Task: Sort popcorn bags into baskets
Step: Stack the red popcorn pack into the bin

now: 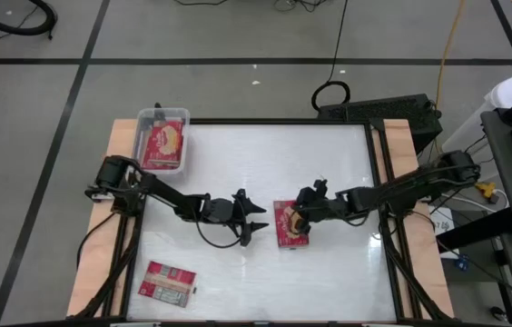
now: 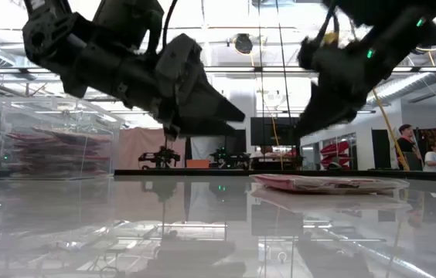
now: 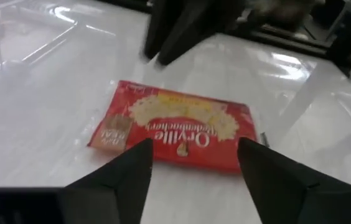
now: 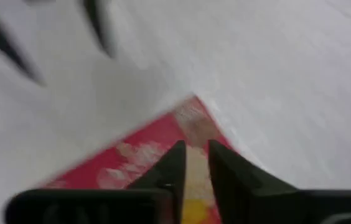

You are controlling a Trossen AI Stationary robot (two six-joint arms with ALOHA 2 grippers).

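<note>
A red popcorn bag (image 1: pixel 290 224) lies flat on the white table near its middle, also seen in the low view (image 2: pixel 328 183) and the left wrist view (image 3: pixel 175 127). My left gripper (image 1: pixel 254 222) hovers open just left of the bag, its two fingers pointing at it (image 3: pixel 194 155). My right gripper (image 1: pixel 300 222) hangs above the bag's right part with a narrow gap between its fingers (image 4: pixel 197 149), clear of the bag in the low view (image 2: pixel 303 131). The clear basket (image 1: pixel 182 145) stands at the far left corner with red bags inside (image 2: pixel 48 145).
Another popcorn bag (image 1: pixel 167 283), pale panel showing, lies near the table's near left corner. Wooden rails (image 1: pixel 403 154) border the table's left and right sides. A black device (image 1: pixel 379 109) sits beyond the far edge. People (image 2: pixel 434 154) sit in the room behind.
</note>
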